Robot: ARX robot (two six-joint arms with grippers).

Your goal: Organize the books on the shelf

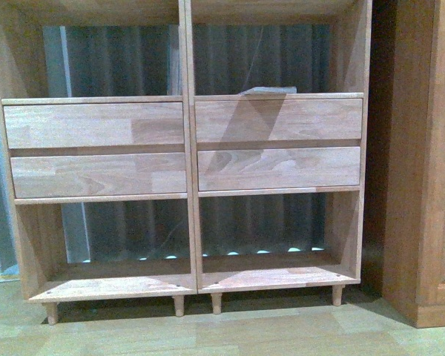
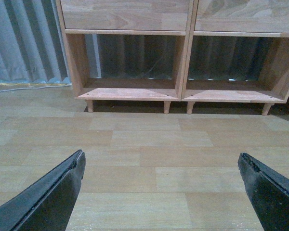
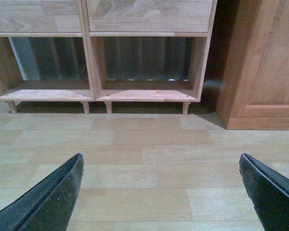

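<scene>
The light wood shelf (image 1: 96, 126) fills the front view, with four drawer fronts and open compartments above and below. One thin pale book (image 1: 271, 90) lies flat in the upper right compartment, only its edge showing. No dark green book is in view. My left gripper (image 2: 160, 155) is open and empty above the wood floor, well short of the shelf (image 2: 185, 48). My right gripper (image 3: 161, 156) is also open and empty above the floor, facing the shelf's (image 3: 86, 48) lower compartments. Neither arm shows in the front view.
A darker orange-brown cabinet (image 1: 430, 148) stands right of the shelf, also in the right wrist view (image 3: 265, 62). Grey curtains (image 2: 24, 43) hang behind and to the left. A pale cable (image 2: 29, 88) lies on the floor at the left.
</scene>
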